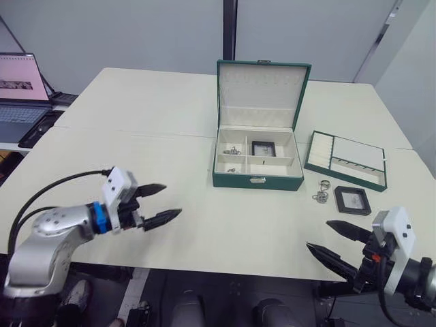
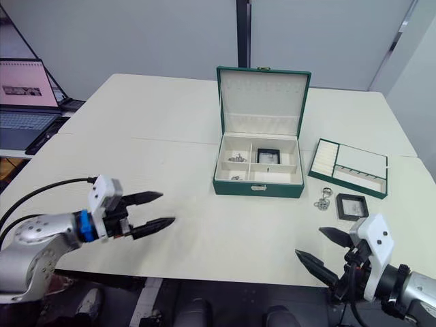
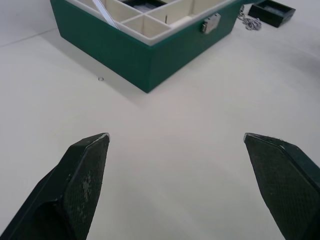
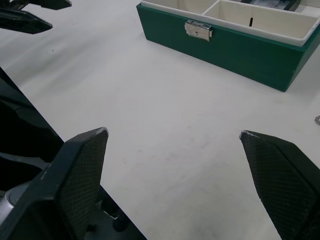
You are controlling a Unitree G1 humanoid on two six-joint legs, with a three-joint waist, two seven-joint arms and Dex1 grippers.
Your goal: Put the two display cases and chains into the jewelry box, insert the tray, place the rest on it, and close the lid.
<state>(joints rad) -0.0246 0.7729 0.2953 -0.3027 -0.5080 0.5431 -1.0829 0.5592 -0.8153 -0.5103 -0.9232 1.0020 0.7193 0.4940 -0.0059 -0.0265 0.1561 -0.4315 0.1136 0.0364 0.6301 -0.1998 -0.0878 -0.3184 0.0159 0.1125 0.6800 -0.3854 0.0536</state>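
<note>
The second display case (image 1: 352,199), near the table's (image 1: 170,116) right edge, is probably best gripped by its frame; both grippers (left gripper (image 1: 158,203), right gripper (image 1: 335,241)) are held wide open, empty.

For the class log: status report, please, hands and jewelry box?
Left hand open, empty. Right hand open, empty. Jewelry box open, one display case inside; second display case on table. Path unobstructed.

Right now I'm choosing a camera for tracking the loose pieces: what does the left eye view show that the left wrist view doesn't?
Left eye view: the raised lid, the tray, the open right gripper and a laptop.
Left wrist view: a tiny ring-like speck beside the box.
Both: the box with its clasp, the loose case, the chain next to it, and the open left gripper.
</note>
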